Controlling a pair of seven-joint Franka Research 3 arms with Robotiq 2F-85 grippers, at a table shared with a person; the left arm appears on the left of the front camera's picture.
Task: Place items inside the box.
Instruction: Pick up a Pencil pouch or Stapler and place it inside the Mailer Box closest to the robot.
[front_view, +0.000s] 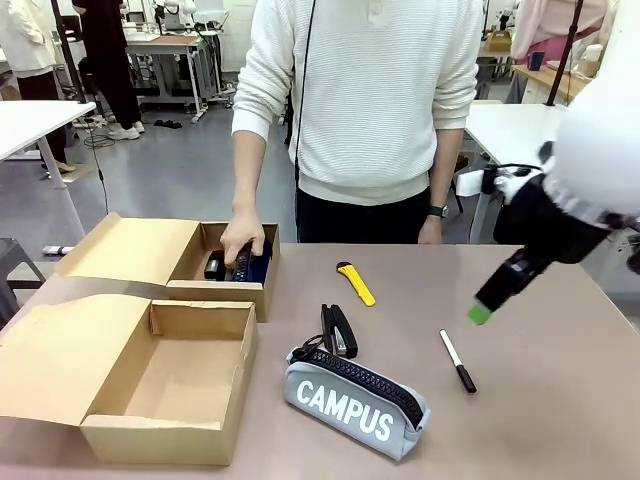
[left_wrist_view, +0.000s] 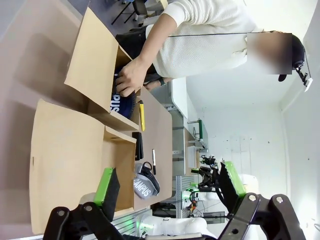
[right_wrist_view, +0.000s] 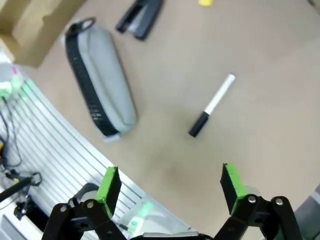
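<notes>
Cardboard boxes, both open, at the left of the desk (front_view: 560, 420): near box (front_view: 160, 440) has nothing in it; far box (front_view: 215, 295) has the person's hand (front_view: 243, 235) inside, resting on the navy pouch (front_view: 260, 268).

On the desk, outside the boxes: yellow utility knife (front_view: 355, 283), black stapler (front_view: 338, 330), grey pencil case (front_view: 358, 400) lettered CAMPUS, white marker (front_view: 458, 360).

My right end effector (right_wrist_view: 170, 182) hangs above the desk near the marker, jaws spread wide, nothing held. My left end effector (left_wrist_view: 167, 182) is likewise wide open and empty, held high outside the front view.

Likely step: right arm goes for the marker.

Risks:
- Marker lies diagonal to my closing line and off centre, toward one pad. An oblique pinch could spin it or squirt it out.
- It is thin and round, so a nudge on descent may roll it away.
- Pads may scrape the desk if I go too low.
- Carrying to the far box risks meeting the hand there. The near box looks safer.
</notes>
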